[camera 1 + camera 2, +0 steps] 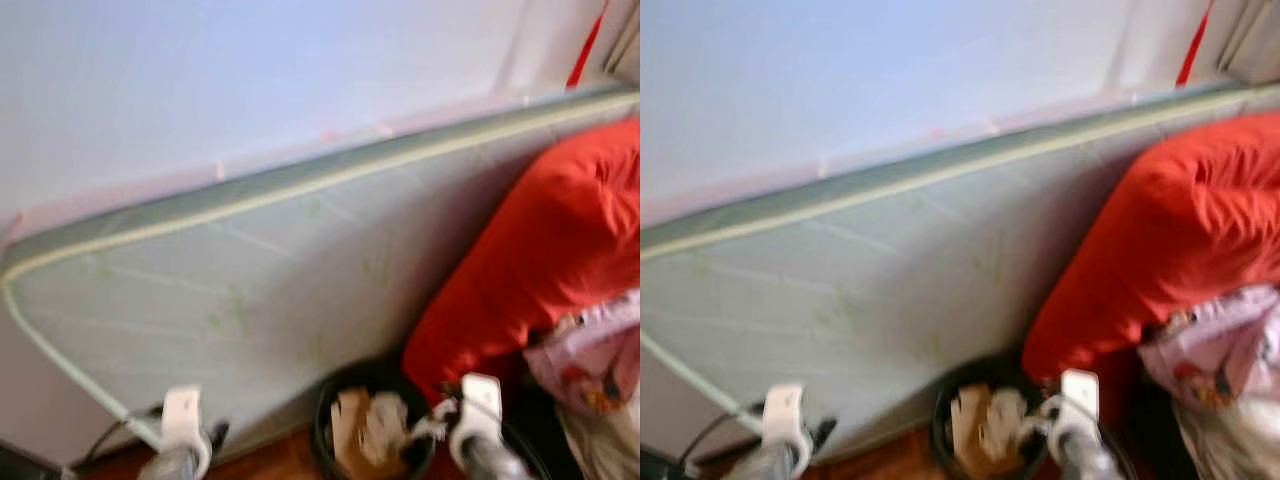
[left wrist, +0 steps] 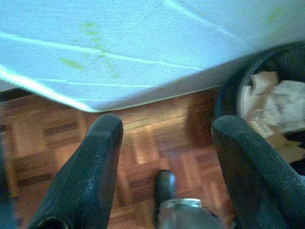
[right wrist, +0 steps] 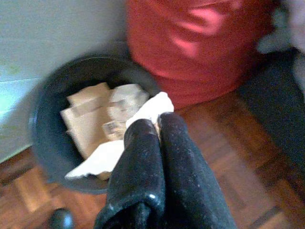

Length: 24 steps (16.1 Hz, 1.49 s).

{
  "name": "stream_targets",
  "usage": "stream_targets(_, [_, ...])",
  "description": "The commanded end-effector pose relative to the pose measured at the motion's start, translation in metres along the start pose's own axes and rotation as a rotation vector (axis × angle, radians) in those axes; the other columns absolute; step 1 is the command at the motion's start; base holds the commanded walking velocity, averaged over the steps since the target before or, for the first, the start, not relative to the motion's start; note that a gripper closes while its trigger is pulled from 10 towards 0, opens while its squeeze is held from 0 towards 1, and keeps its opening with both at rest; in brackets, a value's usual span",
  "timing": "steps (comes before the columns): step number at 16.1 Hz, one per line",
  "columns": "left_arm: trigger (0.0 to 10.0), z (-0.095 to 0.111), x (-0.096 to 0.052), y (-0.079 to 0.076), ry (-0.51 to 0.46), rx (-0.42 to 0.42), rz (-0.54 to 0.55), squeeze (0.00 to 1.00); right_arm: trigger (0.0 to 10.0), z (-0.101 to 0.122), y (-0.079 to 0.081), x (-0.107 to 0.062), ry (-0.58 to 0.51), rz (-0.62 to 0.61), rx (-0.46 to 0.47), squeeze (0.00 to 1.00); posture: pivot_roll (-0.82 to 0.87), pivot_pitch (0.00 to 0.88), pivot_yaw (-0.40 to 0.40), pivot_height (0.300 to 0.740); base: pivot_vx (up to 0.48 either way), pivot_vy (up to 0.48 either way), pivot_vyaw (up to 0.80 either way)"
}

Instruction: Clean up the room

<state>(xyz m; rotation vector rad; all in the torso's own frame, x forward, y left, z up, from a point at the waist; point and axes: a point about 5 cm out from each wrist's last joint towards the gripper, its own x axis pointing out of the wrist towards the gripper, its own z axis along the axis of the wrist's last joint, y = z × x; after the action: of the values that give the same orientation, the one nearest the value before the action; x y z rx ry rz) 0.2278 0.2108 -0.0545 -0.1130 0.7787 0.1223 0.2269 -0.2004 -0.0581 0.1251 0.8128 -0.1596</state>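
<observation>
A wooden parquet floor (image 2: 157,143) is carrying everything here. A black round bin (image 3: 47,138) is standing on it, holding cardboard and crumpled paper, just beside a big red bag (image 1: 530,260) that is also sitting on the floor. A pale green mattress (image 1: 260,300) is resting on its edge on the floor, leaning against the wall (image 1: 200,80).

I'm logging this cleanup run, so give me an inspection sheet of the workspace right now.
Surface: wooden parquet floor.
Job's things: white crumpled paper pinched in the right gripper, above the rim of the black bin, which holds cardboard and paper scraps.
Clutter: red bedding bundle; pink printed fabric beside it.
Grippers: right shut on the paper; left gripper open, empty, above the floor.
Cables: black cable near the mattress corner.
Surroundings: pale green mattress leaning against the white wall.
</observation>
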Motion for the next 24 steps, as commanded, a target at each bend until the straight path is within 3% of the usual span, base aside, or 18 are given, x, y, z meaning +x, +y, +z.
stream_targets(1, [10.0, -0.0062, -0.0013, 0.0006, 0.017, 0.001, -0.002, 0.0, 10.0, -0.0008, 0.0004, -0.0003, -0.003, 0.014, -0.02, 0.0, 0.07, 0.0, -0.003, 0.74, 0.0, 0.0, 0.0])
stream_targets(7, [10.0, -0.0048, -0.001, 0.001, 0.013, -0.01, 0.0, 0.0, 10.0, 0.0015, 0.0015, 0.0001, -0.008, 0.023, -0.046, 0.0, 0.07, 0.0, 0.0, 0.74, 0.0, 0.0, 0.35])
stream_targets(24, [10.0, -0.006, -0.0015, 0.0006, 0.009, -0.022, -0.013, 0.0, 10.0, -0.0017, 0.0015, -0.0002, 0.01, 0.026, -0.039, 0.0, 0.08, 0.0, 0.002, 0.74, 0.0, 0.0, 0.0])
